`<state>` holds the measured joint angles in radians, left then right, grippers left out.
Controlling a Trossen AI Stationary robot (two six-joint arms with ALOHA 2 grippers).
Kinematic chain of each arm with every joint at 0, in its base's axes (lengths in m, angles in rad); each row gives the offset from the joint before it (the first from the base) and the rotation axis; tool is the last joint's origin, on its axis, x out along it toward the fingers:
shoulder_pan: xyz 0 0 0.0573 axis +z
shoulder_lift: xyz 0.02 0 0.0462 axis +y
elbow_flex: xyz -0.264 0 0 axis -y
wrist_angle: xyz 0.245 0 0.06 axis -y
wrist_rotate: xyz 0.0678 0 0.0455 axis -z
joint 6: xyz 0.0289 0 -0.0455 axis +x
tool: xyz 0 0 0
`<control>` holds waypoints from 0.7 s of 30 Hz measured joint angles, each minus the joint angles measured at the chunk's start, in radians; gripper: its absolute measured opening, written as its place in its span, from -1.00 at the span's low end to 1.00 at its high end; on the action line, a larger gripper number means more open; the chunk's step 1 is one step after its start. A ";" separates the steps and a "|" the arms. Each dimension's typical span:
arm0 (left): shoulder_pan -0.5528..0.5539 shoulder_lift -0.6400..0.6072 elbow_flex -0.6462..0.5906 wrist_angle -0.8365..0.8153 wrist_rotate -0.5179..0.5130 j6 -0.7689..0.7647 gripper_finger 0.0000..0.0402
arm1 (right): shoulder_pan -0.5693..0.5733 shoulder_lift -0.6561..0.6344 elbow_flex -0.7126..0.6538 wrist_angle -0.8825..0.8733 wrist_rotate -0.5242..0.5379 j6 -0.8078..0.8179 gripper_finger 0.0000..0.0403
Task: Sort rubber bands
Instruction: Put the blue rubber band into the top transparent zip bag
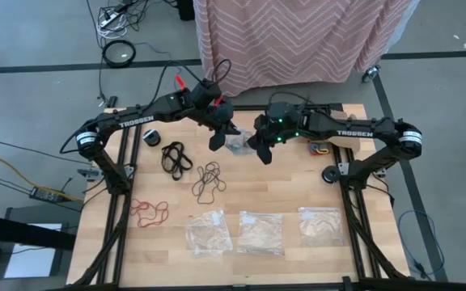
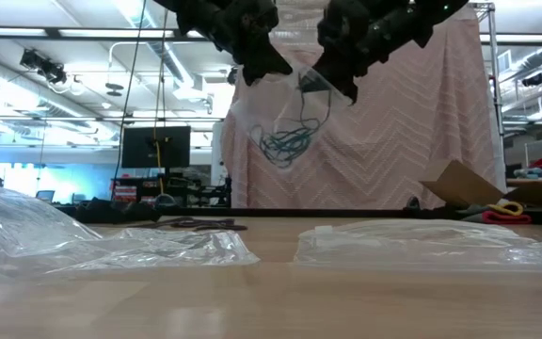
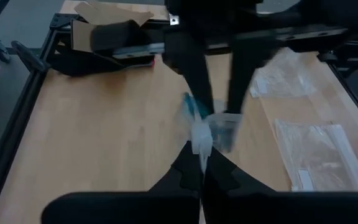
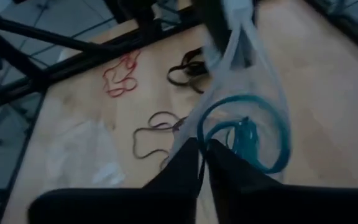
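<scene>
A clear plastic bag [image 2: 285, 104] with teal-blue rubber bands [image 2: 285, 141] in its bottom hangs high above the table's far middle. My left gripper [image 1: 217, 139] is shut on one side of its top, and my right gripper is slightly open at the other. The right wrist view shows the teal loops [image 4: 247, 134] through the film. Loose on the wood lie black bands [image 1: 176, 156], dark brown bands [image 1: 209, 179] and red bands [image 1: 148, 212]. My left gripper pinches the bag's top edge [image 3: 201, 142] between its two fingers, coming slanting down from the table's left. The bag hangs below, clear of the table. My right gripper is opening at the opposite side of the bag's top [image 4: 194, 140], slanting down from the right. The film hangs from my left gripper.
Three flat clear bags [image 1: 209, 233], [image 1: 261, 233], [image 1: 320, 225] lie in a row near the table's front edge. A small dark roll [image 1: 152, 137] sits at the far left and a coloured bundle [image 1: 320, 148] at the far right. Bare wood [image 1: 281, 190] lies under the hanging bag.
</scene>
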<state>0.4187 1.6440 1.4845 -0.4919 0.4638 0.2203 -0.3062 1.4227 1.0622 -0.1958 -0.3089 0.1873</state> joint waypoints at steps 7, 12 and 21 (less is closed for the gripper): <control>0.000 0.000 0.000 0.003 0.009 -0.002 -1.00 | -0.009 0.000 0.000 0.025 -0.056 0.056 -0.18; -0.001 0.000 0.000 0.016 0.026 -0.019 -1.00 | -0.010 0.000 0.000 0.020 -0.013 0.110 0.13; -0.002 0.000 0.000 0.014 0.036 -0.023 -1.00 | -0.011 -0.001 0.000 0.068 -0.016 0.218 0.06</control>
<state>0.4171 1.6440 1.4845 -0.4779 0.4995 0.1974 -0.3168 1.4221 1.0622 -0.1277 -0.3249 0.4054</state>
